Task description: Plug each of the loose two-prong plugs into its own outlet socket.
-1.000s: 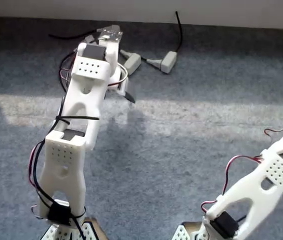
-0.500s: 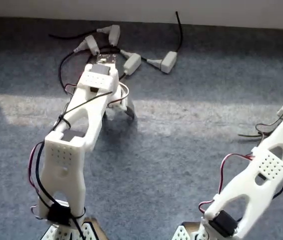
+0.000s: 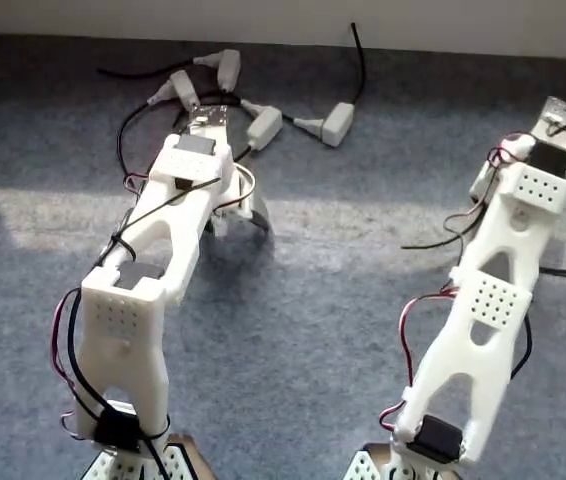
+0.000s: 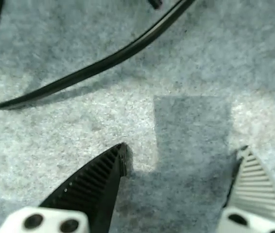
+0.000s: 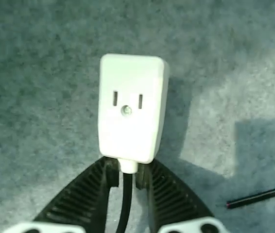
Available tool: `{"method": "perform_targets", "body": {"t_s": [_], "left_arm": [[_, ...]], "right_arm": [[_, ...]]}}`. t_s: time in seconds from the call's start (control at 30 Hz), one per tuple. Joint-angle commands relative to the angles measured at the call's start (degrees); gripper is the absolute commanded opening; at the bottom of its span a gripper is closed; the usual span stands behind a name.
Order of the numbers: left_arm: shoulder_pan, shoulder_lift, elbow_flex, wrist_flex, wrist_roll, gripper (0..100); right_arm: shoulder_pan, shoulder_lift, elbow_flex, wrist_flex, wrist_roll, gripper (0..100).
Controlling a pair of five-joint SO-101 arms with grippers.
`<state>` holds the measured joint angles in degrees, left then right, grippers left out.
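No legible text anywhere, seemingly.

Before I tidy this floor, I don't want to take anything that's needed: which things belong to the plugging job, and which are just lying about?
Job:
- socket, its cord end in the right gripper
- four white connectors with black cords
- left gripper, open over the carpet

Lying about:
- thin wire
- grey carpet

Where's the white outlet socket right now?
In the right wrist view, the white outlet socket sits face-up directly ahead of the right gripper, over grey carpet, its cord leading back toward the gripper.
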<state>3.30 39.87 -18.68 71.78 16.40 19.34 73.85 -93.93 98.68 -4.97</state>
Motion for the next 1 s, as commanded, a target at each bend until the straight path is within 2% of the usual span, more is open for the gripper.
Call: {"method": "perform_targets", "body": {"t_s": [0.0,0.23,0.43,0.53,0.6,0.83,0.97], "left_arm": [[-1.45,-1.71,-0.22,-3.43,0.26,35],[-1.45,-1.63,-0.04,-4.75,0.35,35],[-1.45,-1.63,-0.13,-4.75,0.44,35],[-1.89,-1.63,-0.22,-4.75,3.87,35],[-3.12,-1.71,-0.22,-4.75,5.54,35],[-9.98,-1.71,-0.31,-7.21,15.12,35],[-12.44,-1.80,-0.31,-7.03,17.93,35]], "right_arm": [[-6.02,-4.70,-6.02,2.59,-0.97,0.6],[-18.42,-5.14,-6.02,2.59,-1.05,0.6],[-25.10,-8.66,-5.93,2.68,-1.93,0.6],[-27.91,-12.79,-2.95,2.77,-4.84,0.6],[-30.11,-17.19,3.82,2.77,-5.45,0.6],[-36.00,-39.25,42.33,2.51,-5.54,0.6],[-38.90,-51.03,60.88,2.15,-5.19,0.6]]}}
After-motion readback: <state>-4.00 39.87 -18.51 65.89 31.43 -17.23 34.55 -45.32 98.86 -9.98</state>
